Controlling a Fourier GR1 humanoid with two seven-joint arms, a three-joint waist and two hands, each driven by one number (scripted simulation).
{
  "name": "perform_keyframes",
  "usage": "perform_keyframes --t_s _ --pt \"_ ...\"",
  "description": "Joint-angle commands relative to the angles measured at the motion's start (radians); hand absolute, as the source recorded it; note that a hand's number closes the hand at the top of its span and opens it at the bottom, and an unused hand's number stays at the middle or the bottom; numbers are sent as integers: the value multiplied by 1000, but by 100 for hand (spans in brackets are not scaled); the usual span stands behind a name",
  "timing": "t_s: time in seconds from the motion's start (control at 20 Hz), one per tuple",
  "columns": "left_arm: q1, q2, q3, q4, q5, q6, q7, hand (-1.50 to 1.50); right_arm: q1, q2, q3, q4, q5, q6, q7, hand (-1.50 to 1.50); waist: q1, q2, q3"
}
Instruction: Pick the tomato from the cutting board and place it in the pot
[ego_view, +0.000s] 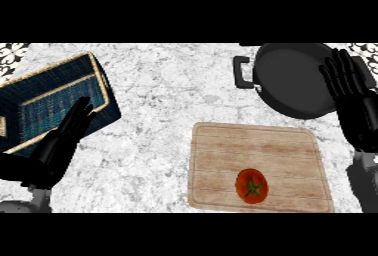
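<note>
Left hand (68, 131): at the view's left, over the edge of the basket; fingers straight and together, pointing up; it holds nothing. It reads as resting.
Basket (35, 80): blue woven lining, tan rim, lying at an angle on the counter's left side. No part in the task.
Counter (159, 100): pale marbled top; bare stretch between basket and board.
Board (251, 145): light wood, lower centre-right, well apart from the left hand, near but not touching the pot.
Tomato (252, 186): red, green stem star facing up, lying on the board's lower middle. Nothing touches it.
Pot (291, 82): dark, round, upper right, a handle showing on its left side. Nothing shows inside.
Right hand (345, 82): at the right edge, over the pot's right rim; fingers straight and together, nothing in its grasp. It is well apart from the tomato.
Step in hand: judged as the very start, the pick not yet begun, since the tomato lies free on the board and both hands are bare.
Next move calls for: the right hand, being nearer, to come down and left to the tomato, fingers spread until they flank it, then close round it; lift clear of the board before crossing to the pot.
</note>
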Motion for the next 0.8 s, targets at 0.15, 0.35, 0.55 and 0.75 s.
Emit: perform_keyframes --t_s 0.15,0.35,0.55,0.75 --pt "-50 -66 -4 -7 -42 121 102 0 69 173 266 -126 51 32 13 -150 34 -24 -12" --pt "-41 -73 23 13 -17 145 128 0 33 -148 236 -131 467 -31 -12 150 -20 -48 -29" --pt "-34 -101 13 -9 -19 183 168 0 304 38 309 -305 567 -266 -297 -150 -27 -38 -11" --pt "-34 -124 -22 -60 -70 251 215 0 564 -37 381 -523 672 -296 -361 -150 -27 -39 -12"
